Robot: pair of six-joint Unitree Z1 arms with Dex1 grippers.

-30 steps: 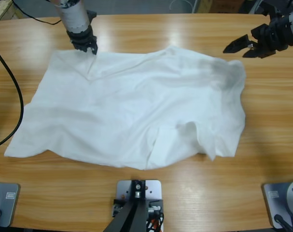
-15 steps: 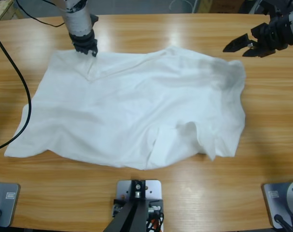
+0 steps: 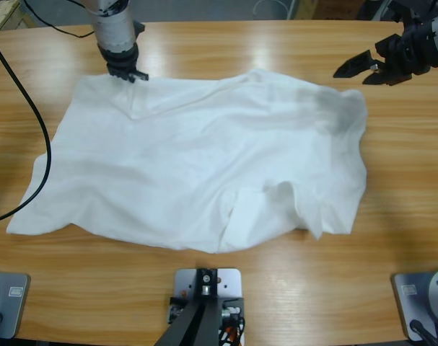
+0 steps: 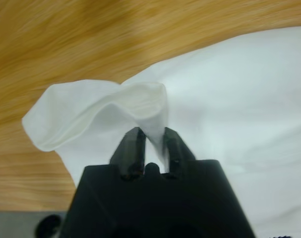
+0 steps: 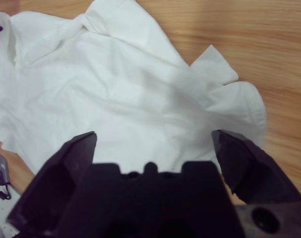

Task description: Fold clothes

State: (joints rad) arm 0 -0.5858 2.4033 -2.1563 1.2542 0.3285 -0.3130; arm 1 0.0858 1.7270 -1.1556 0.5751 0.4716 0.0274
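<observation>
Up at the table's far left corner, the left gripper (image 3: 129,74) is clamped on the shirt (image 3: 204,166), its two jaws drawn nearly together with a pinch of white cloth between them. In the left wrist view the gripper (image 4: 151,144) holds a small raised fold of the hem, which stands up in a soft peak above the jaws and rolls over into a loose lip toward the bare wood. That arm comes down from the table's far edge, and a black cable (image 3: 31,130) loops from it along the left edge of the table (image 3: 204,43), passing over the shirt's left border.

Over at the far right corner, the right gripper (image 3: 363,68) hangs above bare wood with its jaws spread wide, touching nothing. It sits just beyond the shirt's far right corner. In the right wrist view the gripper (image 5: 155,148) looks down across the shirt (image 5: 115,94), with a sleeve flap sticking out at the cloth's edge.

The shirt lies spread and rumpled over the middle of the table, running from near the left edge to well toward the right edge. Its near edge is uneven, with a small folded flap turned over near the middle. A faint grey shadow marks the cloth near its far right corner.
</observation>
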